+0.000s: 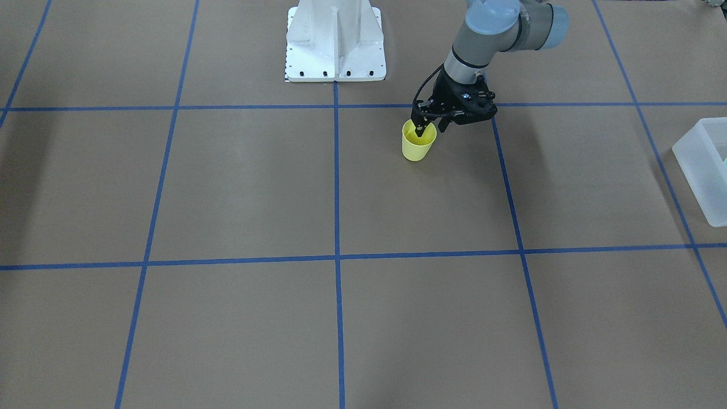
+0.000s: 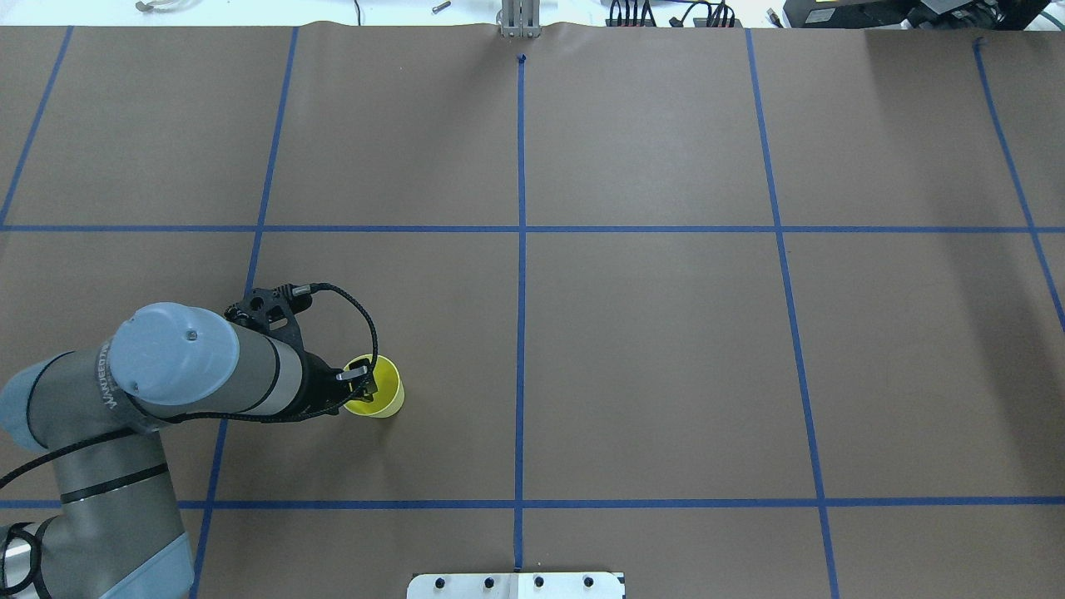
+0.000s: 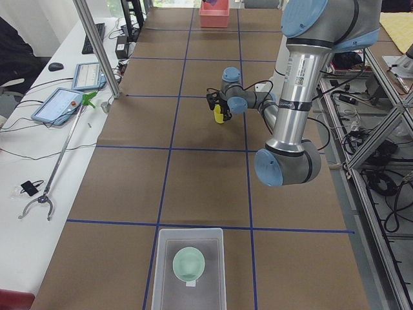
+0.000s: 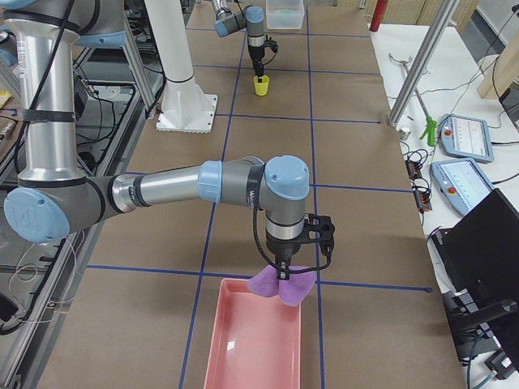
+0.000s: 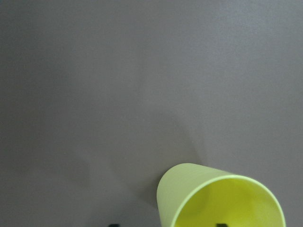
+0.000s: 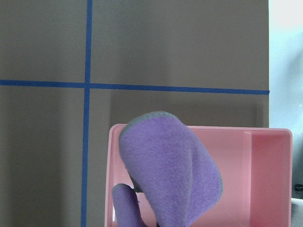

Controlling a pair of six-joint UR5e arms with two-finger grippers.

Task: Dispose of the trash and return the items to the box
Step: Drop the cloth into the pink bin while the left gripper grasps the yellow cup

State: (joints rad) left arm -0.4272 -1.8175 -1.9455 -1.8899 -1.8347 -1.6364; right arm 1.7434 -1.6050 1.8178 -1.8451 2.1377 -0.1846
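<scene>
The yellow cup (image 1: pixel 418 146) stands upright on the brown table; it also shows in the overhead view (image 2: pixel 387 399) and the left wrist view (image 5: pixel 222 203). My left gripper (image 1: pixel 423 124) (image 2: pixel 363 384) is open over its rim, one finger inside the cup and one outside. The frosted box (image 3: pixel 190 271) sits at the table's left end with the mint-green bowl (image 3: pixel 189 263) inside. My right gripper (image 4: pixel 284 270) is shut on a purple cloth (image 6: pixel 170 175) (image 4: pixel 284 285), which hangs over the near end of a pink tray (image 6: pixel 265 179) (image 4: pixel 251 340).
The white robot pedestal (image 1: pixel 335 45) stands at the table's robot-side edge, near the cup. The box's corner shows at the right edge of the front view (image 1: pixel 704 170). Tablets and a grabber tool (image 3: pixel 55 174) lie on the side bench beyond the table.
</scene>
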